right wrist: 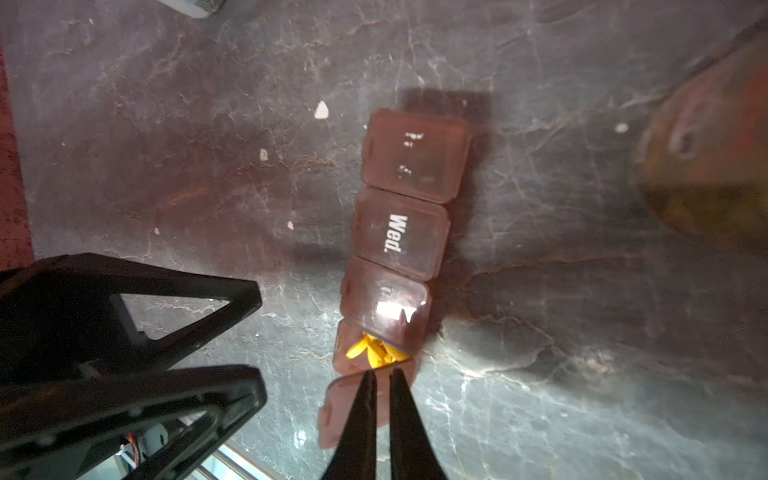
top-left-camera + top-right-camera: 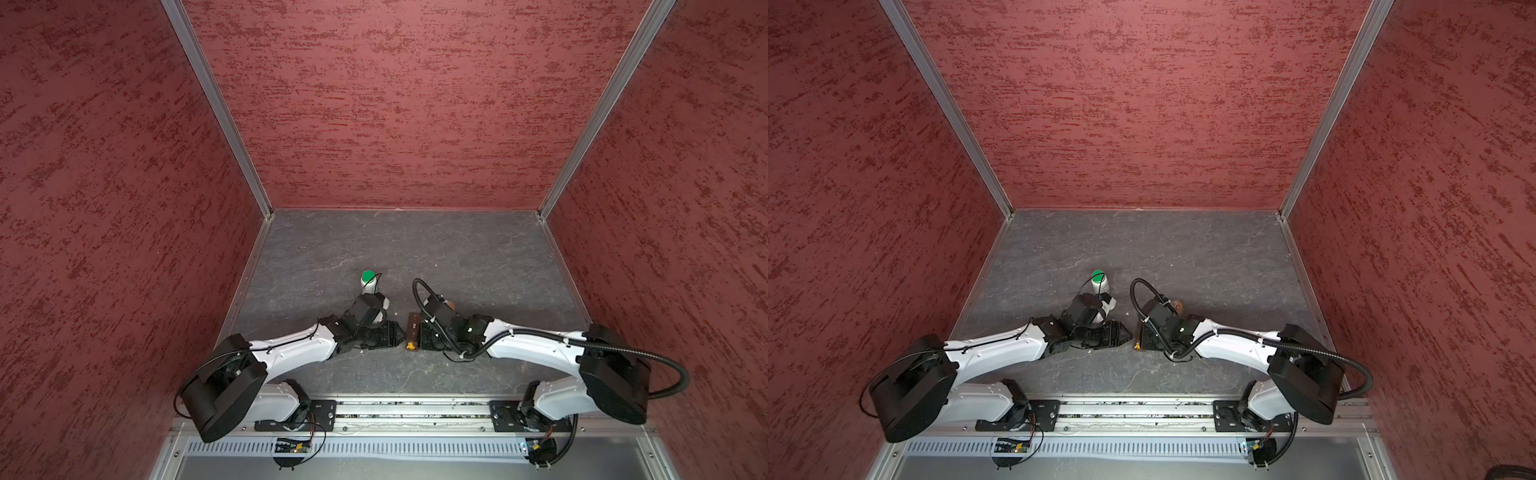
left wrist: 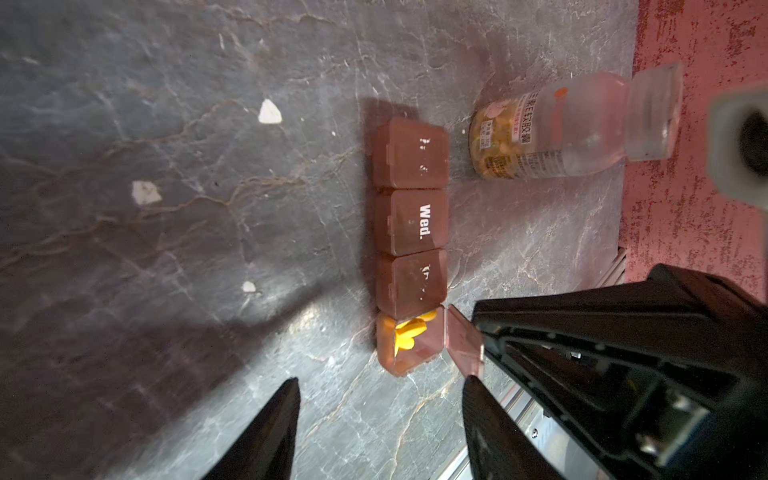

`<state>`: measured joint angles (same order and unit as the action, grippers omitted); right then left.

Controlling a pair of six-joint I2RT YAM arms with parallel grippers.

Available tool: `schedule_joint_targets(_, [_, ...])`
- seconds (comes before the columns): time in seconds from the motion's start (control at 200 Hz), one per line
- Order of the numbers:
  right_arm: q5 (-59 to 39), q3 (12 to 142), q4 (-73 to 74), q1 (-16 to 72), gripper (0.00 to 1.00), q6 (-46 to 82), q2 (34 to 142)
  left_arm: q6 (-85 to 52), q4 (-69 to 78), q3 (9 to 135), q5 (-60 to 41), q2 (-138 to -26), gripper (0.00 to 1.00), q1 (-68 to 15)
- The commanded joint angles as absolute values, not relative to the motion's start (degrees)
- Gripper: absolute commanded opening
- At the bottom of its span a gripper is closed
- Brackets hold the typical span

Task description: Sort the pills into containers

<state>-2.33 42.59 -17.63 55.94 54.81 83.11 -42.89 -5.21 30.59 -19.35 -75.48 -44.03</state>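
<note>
Left gripper (image 3: 382, 380) is seen with its fingers spread wide and nothing between them, held just short of the near end of the containers (image 3: 409, 220), a brown strip of four lidded cells lying flat on the grey surface (image 3: 124, 124). The right gripper (image 1: 383, 374) is drawn almost closed, only a slit being left between its fingers, with the tips set at the hinge side of the one raised lid (image 3: 463, 345); whether the lid is pinched or merely touched cannot be told. The pills (image 3: 409, 332) are heaped, yellow, in that open end cell, while the other three cells are shut, the "Wed." cell among them. In a top view the strip (image 2: 413, 328) is found between the two arms, its long axis running from the robot's side toward the back wall, so that the open cell is the one nearest both grippers. The lid is hinged on the right arm's side, and the right gripper is judged the nearer to it. An amber bottle (image 3: 540, 133) stands just beside the far end of the strip, and a white green-capped bottle (image 2: 368, 280) is placed beyond the left arm.
</note>
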Motion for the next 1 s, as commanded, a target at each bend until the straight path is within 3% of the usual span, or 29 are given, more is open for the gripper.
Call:
schedule_joint_targets(0.0, [-3.1,44.4,-18.3,56.3,0.13,54.9,85.2,-43.8,-1.7,30.2,-21.5,-77.0,0.63,-43.8])
schedule_joint_targets(0.441, [-4.1,46.1,-20.1,56.3,0.17,54.7,87.7,-42.7,-0.6,32.3,-24.8,-84.2,0.51,-43.6])
schedule_joint_targets(0.832, [-5.2,45.9,-20.2,56.2,0.19,54.9,87.8,-42.2,-0.1,32.5,-27.4,-86.9,0.32,-42.8])
schedule_joint_targets(0.992, [-5.8,45.7,-19.8,56.2,0.19,55.1,88.2,-41.5,-0.8,32.9,-28.8,-87.2,0.29,-42.7])
